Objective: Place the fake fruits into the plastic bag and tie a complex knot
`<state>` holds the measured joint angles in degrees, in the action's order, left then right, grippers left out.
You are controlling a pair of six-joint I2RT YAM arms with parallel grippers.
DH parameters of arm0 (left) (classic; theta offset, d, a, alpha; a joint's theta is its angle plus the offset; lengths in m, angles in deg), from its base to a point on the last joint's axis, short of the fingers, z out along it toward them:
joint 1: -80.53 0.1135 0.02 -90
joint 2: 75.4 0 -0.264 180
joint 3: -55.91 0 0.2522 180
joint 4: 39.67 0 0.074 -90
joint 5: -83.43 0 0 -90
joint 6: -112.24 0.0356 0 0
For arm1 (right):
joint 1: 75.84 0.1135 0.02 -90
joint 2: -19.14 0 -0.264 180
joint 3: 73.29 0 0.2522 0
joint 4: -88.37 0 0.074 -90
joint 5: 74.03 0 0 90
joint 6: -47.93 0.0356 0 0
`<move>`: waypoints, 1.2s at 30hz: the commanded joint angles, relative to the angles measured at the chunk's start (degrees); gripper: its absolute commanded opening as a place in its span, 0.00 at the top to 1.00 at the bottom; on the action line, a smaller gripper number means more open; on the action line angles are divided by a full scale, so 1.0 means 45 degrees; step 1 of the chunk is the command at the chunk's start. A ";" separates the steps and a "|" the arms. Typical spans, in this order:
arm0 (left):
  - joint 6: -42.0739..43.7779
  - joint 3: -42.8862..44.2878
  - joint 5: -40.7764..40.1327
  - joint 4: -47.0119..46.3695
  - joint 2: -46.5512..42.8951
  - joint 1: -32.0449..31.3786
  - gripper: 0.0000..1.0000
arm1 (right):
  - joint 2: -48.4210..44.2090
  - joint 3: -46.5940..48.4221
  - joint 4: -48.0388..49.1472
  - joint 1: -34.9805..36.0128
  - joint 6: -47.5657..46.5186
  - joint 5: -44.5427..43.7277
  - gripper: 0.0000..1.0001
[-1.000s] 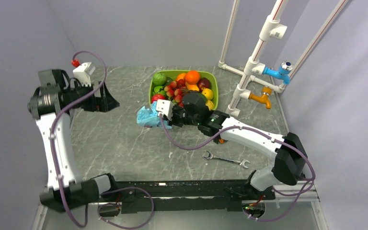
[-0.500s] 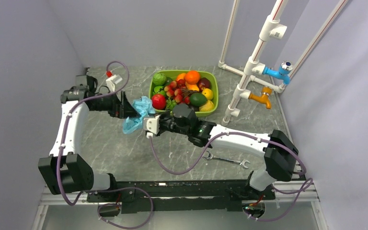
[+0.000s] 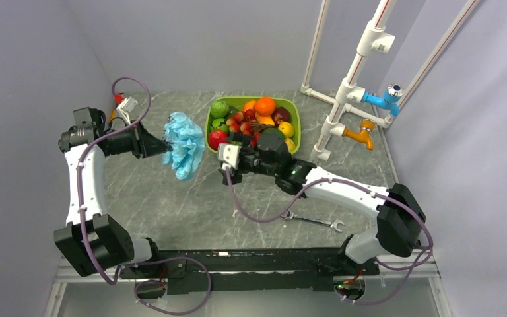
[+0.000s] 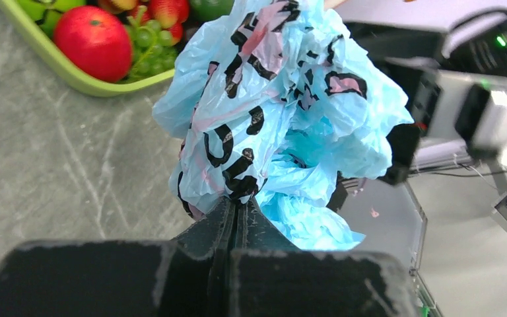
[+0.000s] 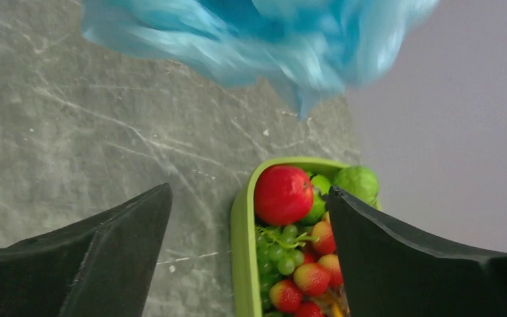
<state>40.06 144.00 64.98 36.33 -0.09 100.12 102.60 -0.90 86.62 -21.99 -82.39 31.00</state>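
The left gripper is pinched tight on a fold of the plastic bag, which hangs bunched and crumpled in the air just left of the lime-green tray. The right gripper is spread wide and grasps nothing, at the tray's near-left corner, facing the bag. The fake fruits all lie heaped in the tray. The table is grey marbled stone between plain pale walls. A white pipe frame stands right of the tray, and a wrench lies nearer than it. The left arm rises steeply, its forearm levelled toward the tray. The right arm stretches high above the table toward the tray's near side.
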 commanded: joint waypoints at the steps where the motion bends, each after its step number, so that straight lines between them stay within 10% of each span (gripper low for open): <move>1: 0.1663 -0.0118 0.2116 0.1824 -0.0411 -0.0014 1.00 | -0.0223 0.1097 -0.1212 -0.0451 0.2554 0.1655 0.01; 14: -0.1860 -0.1971 0.1600 -0.1467 -0.2353 -0.2372 1.00 | 0.1798 0.3242 0.0317 0.0047 0.3768 0.3215 0.03; 19: -0.1109 -0.0765 0.1505 -0.0607 -0.2237 -0.1537 1.00 | 0.0826 0.2247 -0.0593 -0.0342 0.2540 0.4029 0.93; 28: 0.0596 0.3502 -0.0588 0.0780 -0.0658 0.2182 0.97 | -0.0656 0.0823 -0.2951 -0.1645 0.2366 0.4266 1.00; 31: 0.1684 0.3716 -0.1659 0.0675 -0.1023 0.2132 0.63 | -0.0463 0.1134 -0.2846 -0.1678 0.2910 0.4415 1.00; 34: 0.2729 0.3739 -0.1792 0.0624 -0.1859 0.1970 0.03 | 0.0060 0.2023 -0.2942 -0.1686 0.3729 0.4597 1.00; 36: 0.3662 0.3765 -0.2181 0.1160 -0.2361 0.1211 0.01 | 0.0420 0.2562 -0.3207 -0.1687 0.4166 0.4761 1.00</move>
<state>46.47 158.79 58.58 39.50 -5.19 109.26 102.17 5.04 74.27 -29.45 -68.40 49.60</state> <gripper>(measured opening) 0.946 0.029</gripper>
